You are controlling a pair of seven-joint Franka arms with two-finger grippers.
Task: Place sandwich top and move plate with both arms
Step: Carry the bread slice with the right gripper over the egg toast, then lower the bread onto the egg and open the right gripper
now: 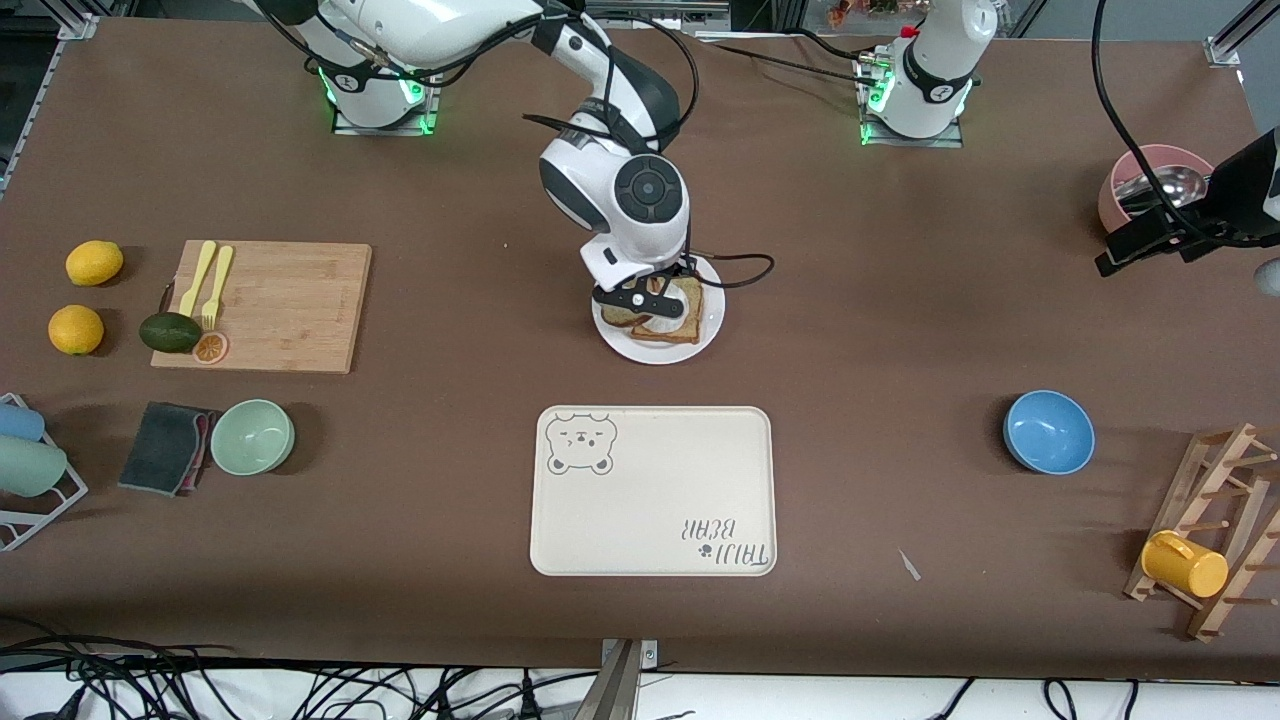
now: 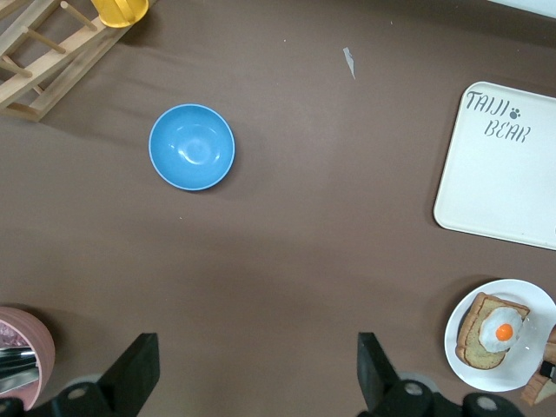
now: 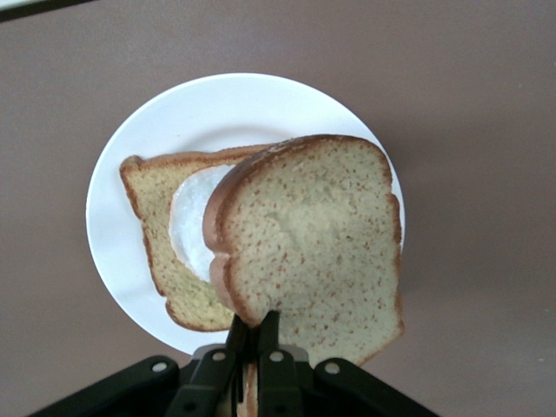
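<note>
The white plate (image 1: 650,354) lies mid-table and bears a bread slice with a fried egg (image 1: 660,330). My right gripper (image 1: 655,292) is just above the plate, shut on the edge of the sandwich top (image 1: 688,300). In the right wrist view the speckled sandwich top (image 3: 313,234) hangs tilted from my right gripper (image 3: 258,326), half covering the egg slice (image 3: 165,243) on the plate (image 3: 113,261). My left gripper (image 1: 1130,245) is open and empty, waiting in the air at the left arm's end of the table; the left wrist view shows it (image 2: 256,365) over bare table, with the plate (image 2: 465,356) farther off.
A cream bear tray (image 1: 655,490) lies nearer the front camera than the plate. A blue bowl (image 1: 1048,430), a pink bowl with a ladle (image 1: 1150,185) and a wooden rack with a yellow cup (image 1: 1185,565) are at the left arm's end. A cutting board (image 1: 280,305) and a green bowl (image 1: 252,436) are at the right arm's end.
</note>
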